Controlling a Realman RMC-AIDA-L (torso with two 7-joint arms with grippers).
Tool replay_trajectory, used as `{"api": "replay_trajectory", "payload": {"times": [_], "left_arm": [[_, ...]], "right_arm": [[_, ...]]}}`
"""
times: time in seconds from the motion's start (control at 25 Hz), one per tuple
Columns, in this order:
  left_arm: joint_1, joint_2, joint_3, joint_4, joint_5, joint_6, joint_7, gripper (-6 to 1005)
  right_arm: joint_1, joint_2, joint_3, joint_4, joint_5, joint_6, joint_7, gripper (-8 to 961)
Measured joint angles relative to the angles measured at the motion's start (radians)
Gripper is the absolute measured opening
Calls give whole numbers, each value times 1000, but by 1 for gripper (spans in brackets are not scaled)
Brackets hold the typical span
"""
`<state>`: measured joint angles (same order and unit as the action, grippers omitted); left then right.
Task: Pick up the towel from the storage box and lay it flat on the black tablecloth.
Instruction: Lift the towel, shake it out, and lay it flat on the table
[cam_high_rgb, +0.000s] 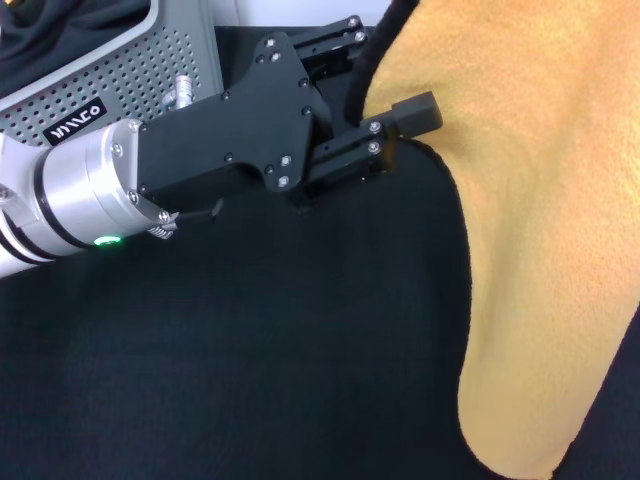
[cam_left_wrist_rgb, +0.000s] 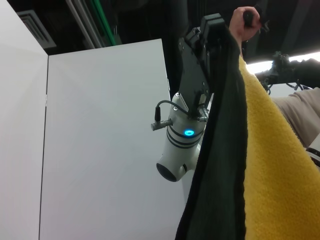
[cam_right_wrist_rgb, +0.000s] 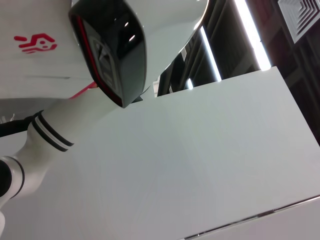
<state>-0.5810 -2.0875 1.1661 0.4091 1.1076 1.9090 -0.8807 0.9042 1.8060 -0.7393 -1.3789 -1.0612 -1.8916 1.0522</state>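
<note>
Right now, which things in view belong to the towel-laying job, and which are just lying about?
Job:
towel, held up off the cloth
left tool, part open around the towel's edge
storage box
black tablecloth

Lying about:
black fabric inside the box

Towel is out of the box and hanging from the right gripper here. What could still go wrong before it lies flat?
The left gripper is still part open at the towel's dark edge, so it could slip free. The right gripper holds another edge, and uneven lowering might leave folds on the black tablecloth. The storage box sits close behind the left arm and could get bumped.
</note>
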Motion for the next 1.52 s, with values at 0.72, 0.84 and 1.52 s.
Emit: {"api": "replay_trajectory", "payload": {"times": [0.72, 0.84, 1.52], "left_arm": [[8, 5, -5, 14, 0, 29, 21, 271], [7, 4, -5, 14, 6, 29, 20, 257], [5, -1, 11, 14, 19, 42, 21, 257]], "right_arm": [[-42, -20, 15, -3, 66, -6, 1, 72], [-41, -20, 15, -1, 66, -5, -1, 72], [-29, -5, 8, 4, 67, 2, -5, 74]]}}
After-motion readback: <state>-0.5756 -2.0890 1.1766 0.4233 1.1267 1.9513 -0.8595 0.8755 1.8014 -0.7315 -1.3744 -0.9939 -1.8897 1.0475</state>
